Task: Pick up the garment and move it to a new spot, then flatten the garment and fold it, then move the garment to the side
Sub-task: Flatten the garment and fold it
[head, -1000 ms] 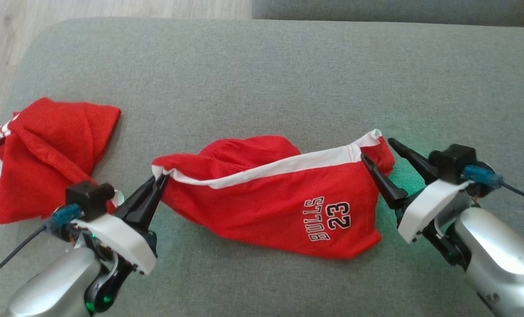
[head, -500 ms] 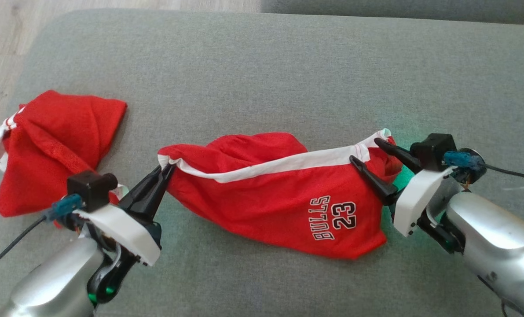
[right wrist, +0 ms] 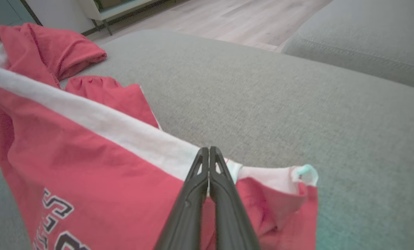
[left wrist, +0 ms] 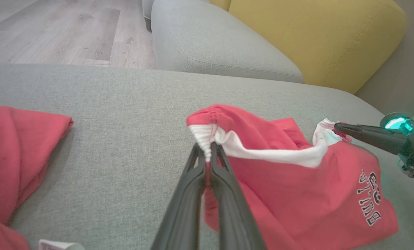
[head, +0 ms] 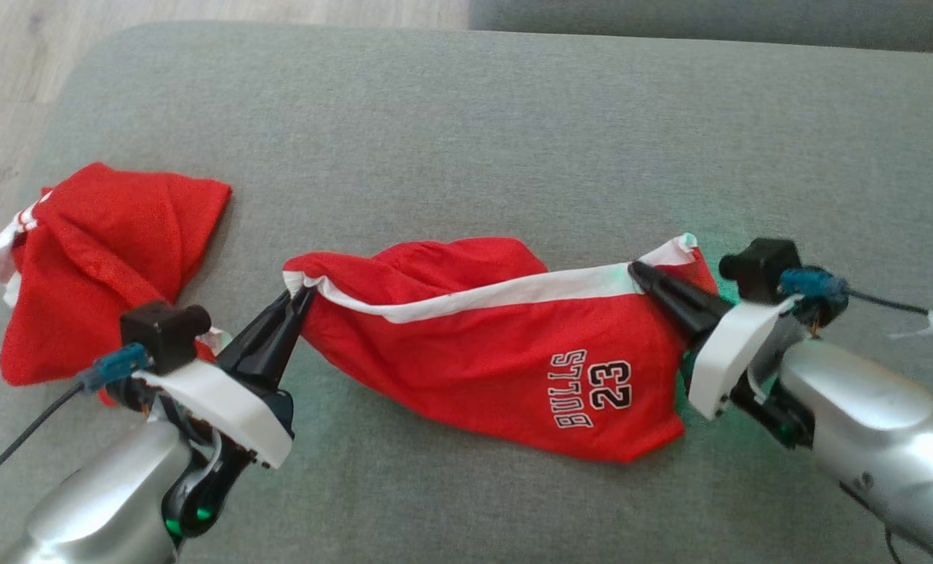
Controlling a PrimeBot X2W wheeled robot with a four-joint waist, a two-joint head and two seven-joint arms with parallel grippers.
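The garment (head: 497,352) is a pair of red shorts with a white waistband and "BULLS 23" lettering, lying crumpled on the grey cushion (head: 466,141). My left gripper (head: 300,296) is shut on the waistband's left end, seen bunched between the fingers in the left wrist view (left wrist: 207,152). My right gripper (head: 640,272) is shut on the waistband's right end, its fingers pressed together on the white band (right wrist: 209,151). The waistband runs stretched between the two grippers.
A second red garment (head: 98,258) lies crumpled at the cushion's left edge, beside my left arm. Wooden floor (head: 12,94) lies beyond that edge. A grey sofa cushion (left wrist: 213,45) and a yellow one (left wrist: 314,38) stand behind.
My right gripper moved in over the waistband's right end and shut on it; it was open a second ago. The left gripper kept its hold. The camera shifted slightly.
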